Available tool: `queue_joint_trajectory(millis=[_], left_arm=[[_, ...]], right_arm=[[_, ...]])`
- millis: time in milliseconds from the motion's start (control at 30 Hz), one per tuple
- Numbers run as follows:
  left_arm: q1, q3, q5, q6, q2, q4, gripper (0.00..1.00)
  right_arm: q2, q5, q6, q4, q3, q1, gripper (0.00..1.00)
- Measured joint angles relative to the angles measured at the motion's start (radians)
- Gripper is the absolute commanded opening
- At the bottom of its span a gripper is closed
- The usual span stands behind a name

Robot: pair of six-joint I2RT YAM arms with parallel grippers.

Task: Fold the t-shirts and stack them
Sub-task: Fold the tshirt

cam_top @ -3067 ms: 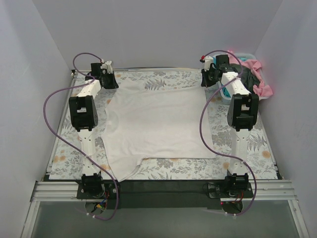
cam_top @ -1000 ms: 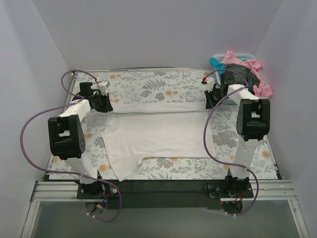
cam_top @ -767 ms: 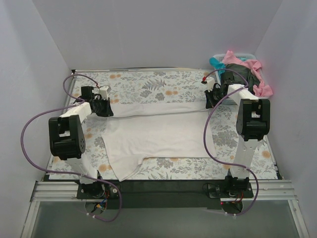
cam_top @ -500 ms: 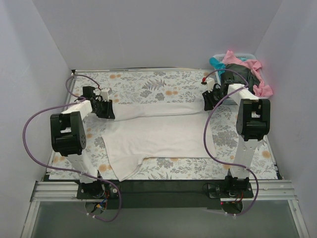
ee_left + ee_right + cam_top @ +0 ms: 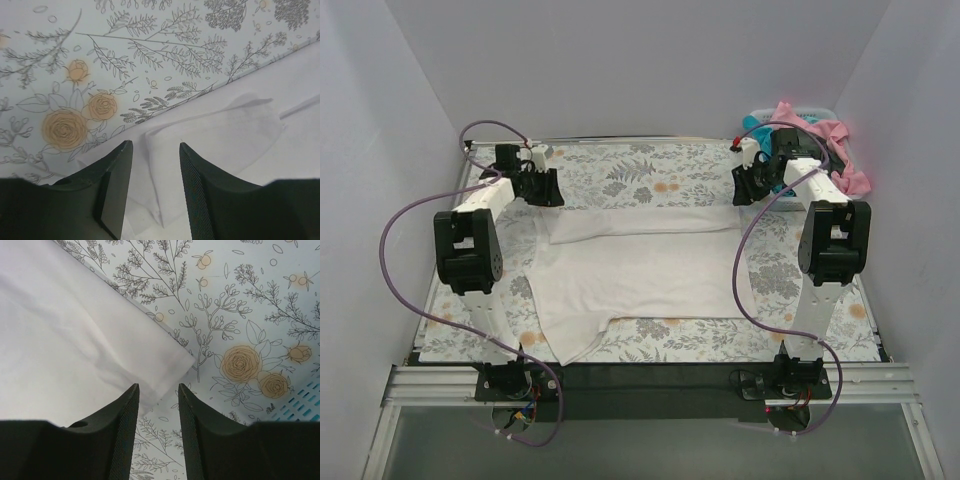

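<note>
We show the white t-shirt (image 5: 640, 268) mid-frame on the fern-printed sheet (image 5: 620, 168), its far edge doubled over. Left pincer (image 5: 552, 196) and right pincer (image 5: 741, 196) hang partly open, empty, over the fold's corners. We judge the first fold laid; next, a fresh grasp.

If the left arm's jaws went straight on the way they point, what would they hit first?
Most likely the white t-shirt: the left gripper, jaws apart, points down at its folded corner on the printed sheet. How far above it is unclear.
</note>
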Motion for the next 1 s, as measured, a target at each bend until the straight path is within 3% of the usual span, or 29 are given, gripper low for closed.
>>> queue_joint_trajectory(millis=[333, 600, 767, 1000], left_arm=[[-0.040, 0.006, -0.045, -0.006, 0.123, -0.005, 0.36], [-0.039, -0.007, -0.016, -0.001, 0.109, -0.004, 0.00], [-0.039, -0.087, 0.046, 0.062, 0.014, -0.037, 0.00], [-0.040, -0.251, 0.152, 0.291, -0.204, -0.182, 0.02]], right_arm=[[0.024, 0.000, 0.016, -0.008, 0.006, 0.007, 0.36], [0.036, 0.005, 0.013, -0.019, -0.007, 0.014, 0.35], [0.036, 0.012, 0.004, -0.030, -0.010, 0.016, 0.33], [0.032, 0.017, -0.019, -0.035, -0.078, 0.016, 0.32]])
